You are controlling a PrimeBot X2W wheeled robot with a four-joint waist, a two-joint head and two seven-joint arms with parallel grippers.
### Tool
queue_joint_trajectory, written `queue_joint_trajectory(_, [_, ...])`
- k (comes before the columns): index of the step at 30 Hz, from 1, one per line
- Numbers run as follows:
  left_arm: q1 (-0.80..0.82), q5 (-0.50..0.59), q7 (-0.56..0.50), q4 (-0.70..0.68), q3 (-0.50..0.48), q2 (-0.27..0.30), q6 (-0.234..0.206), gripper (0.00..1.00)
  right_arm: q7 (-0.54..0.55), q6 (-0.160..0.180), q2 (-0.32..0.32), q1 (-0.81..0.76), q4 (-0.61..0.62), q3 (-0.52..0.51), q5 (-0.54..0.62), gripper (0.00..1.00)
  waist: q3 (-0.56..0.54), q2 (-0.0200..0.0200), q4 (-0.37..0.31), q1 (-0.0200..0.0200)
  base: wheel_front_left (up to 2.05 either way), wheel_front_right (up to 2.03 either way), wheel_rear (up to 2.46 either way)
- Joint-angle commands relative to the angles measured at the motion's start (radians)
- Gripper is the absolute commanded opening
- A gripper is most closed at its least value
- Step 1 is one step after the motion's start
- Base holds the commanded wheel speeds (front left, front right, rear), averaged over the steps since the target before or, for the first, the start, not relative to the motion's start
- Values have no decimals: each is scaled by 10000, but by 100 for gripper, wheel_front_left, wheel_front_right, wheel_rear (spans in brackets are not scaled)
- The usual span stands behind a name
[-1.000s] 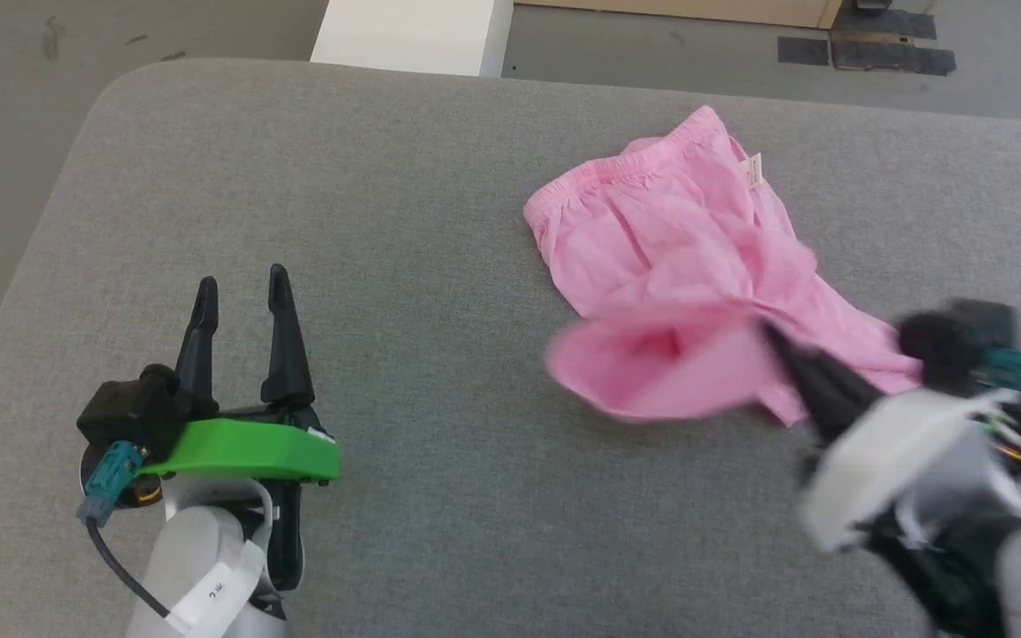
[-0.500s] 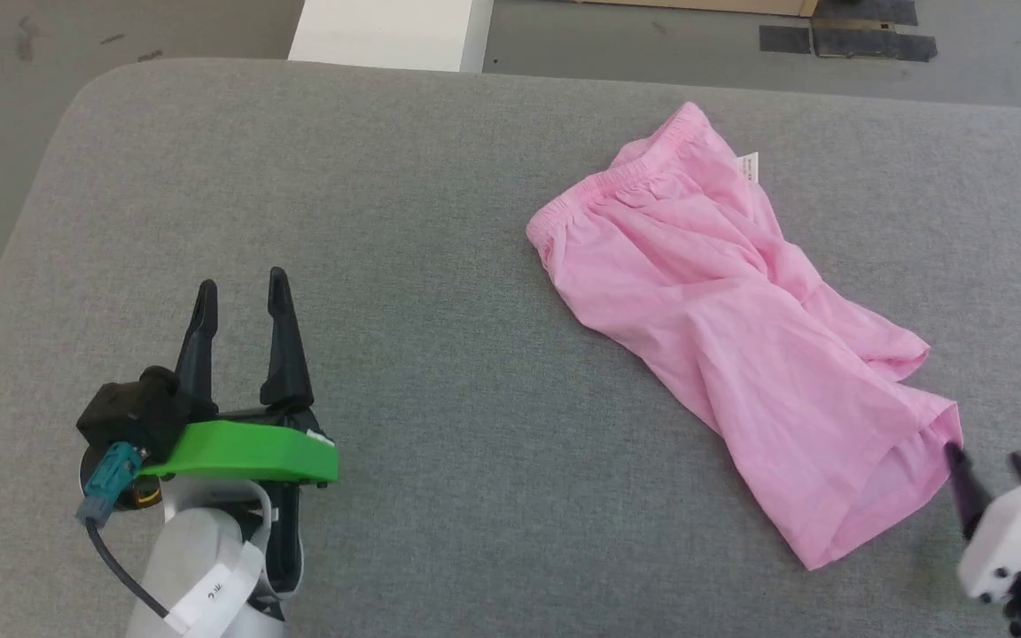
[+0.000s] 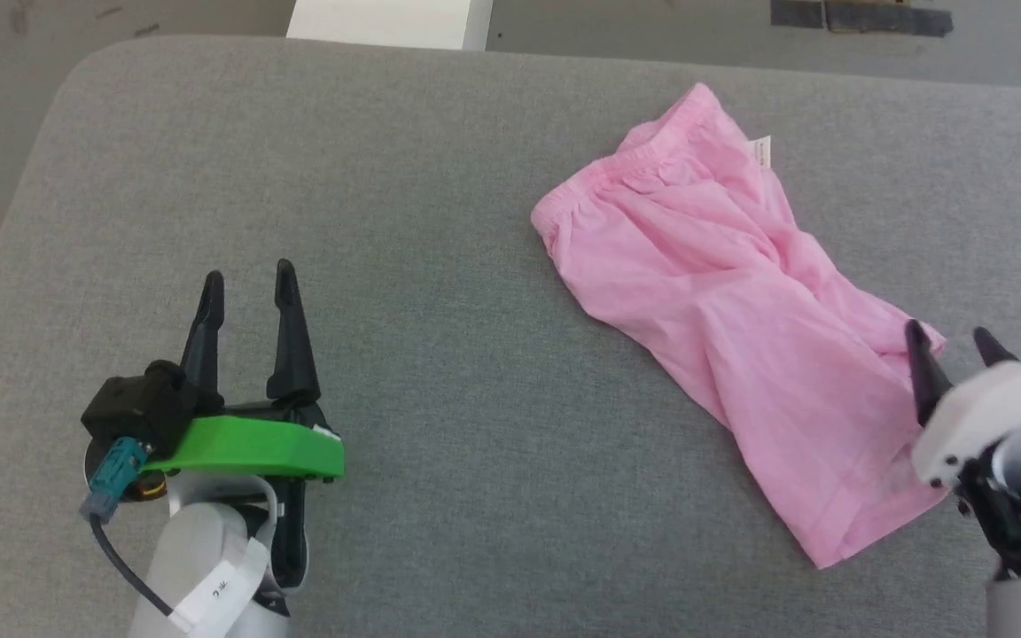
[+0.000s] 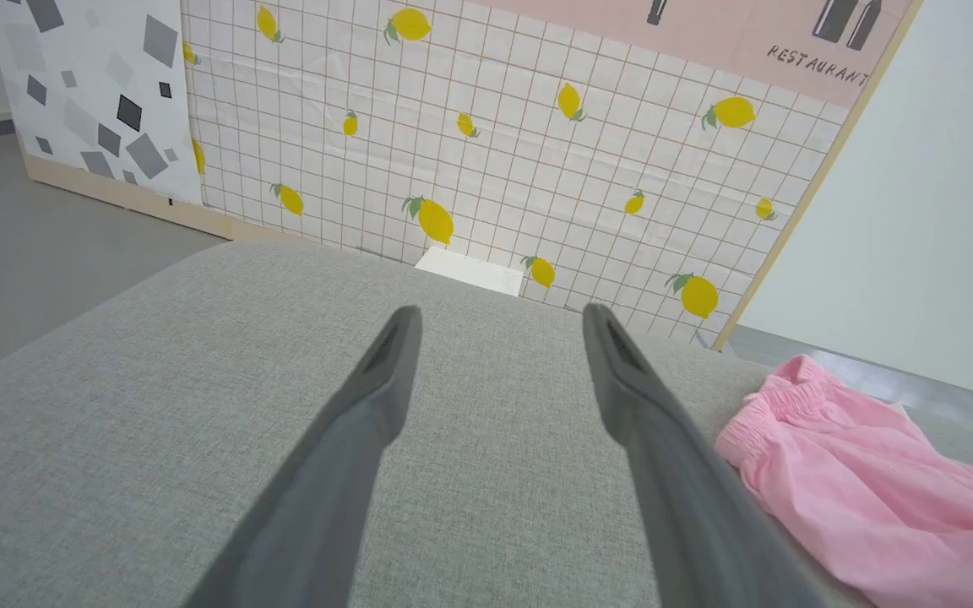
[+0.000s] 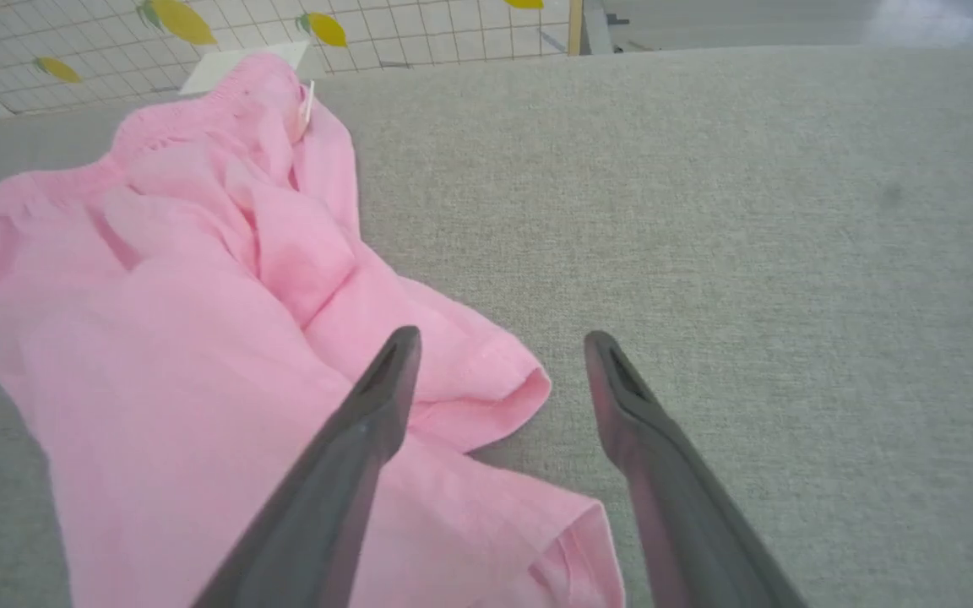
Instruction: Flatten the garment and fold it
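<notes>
1. Just ahead of your right pincer (image 3: 947, 341), and running off to its left, lies the garment (image 3: 723, 292): pink shorts, wrinkled, spread on the grey table (image 3: 440, 372).
2. Your right pincer stands wide with nothing gripped. Its left finger hangs over the pink cloth at the leg end, and its right finger hangs over bare table.
3. In the right wrist view, a rolled leg hem (image 5: 495, 388) sits between the two fingers, close to their tips. You cannot tell from these views whether the left finger touches the cloth.
4. The gathered waistband (image 3: 626, 164) is the end of the garment farthest from this pincer, ahead of it and to its left. A small white label (image 3: 760, 151) sticks out at the waistband corner on the pincer's own side.
5. Your left pincer (image 3: 249, 283) is also spread wide and empty, over bare table. The garment lies well apart from it, to its right and somewhat ahead, with the waistband end the nearest part.
</notes>
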State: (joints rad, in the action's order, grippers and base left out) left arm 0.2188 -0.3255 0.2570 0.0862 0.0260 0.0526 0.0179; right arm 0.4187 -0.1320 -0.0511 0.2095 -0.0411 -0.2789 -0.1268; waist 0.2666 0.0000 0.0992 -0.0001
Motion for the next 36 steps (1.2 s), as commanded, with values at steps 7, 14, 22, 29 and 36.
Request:
queue_joint_trajectory(7, [436,-43,47,-202,317,-24,41,100,1954,13,-747,1312,-2031,464,624,16,589,0,469,1,0,0,0])
queue_joint_trajectory(14, [598,-119,47,-359,498,-24,10,100,2234,13,-2094,2506,-2099,262,1069,0,1045,0,691,1,0,0,0])
queue_joint_trajectory(22, [961,-223,47,-495,727,-24,-37,100,512,13,-2740,4765,-2951,-690,2291,0,1714,0,889,1,0,0,0])
queue_joint_trajectory(29, [1212,-182,47,-498,822,-24,-95,100,-916,13,-2244,5793,-4159,-1433,3124,100,1925,0,838,1,0,0,0])
queue_joint_trajectory(36, [1111,-173,47,-300,786,-24,-25,100,-2301,13,-1426,4755,-3953,-1465,2248,100,1266,0,364,1,0,0,0])
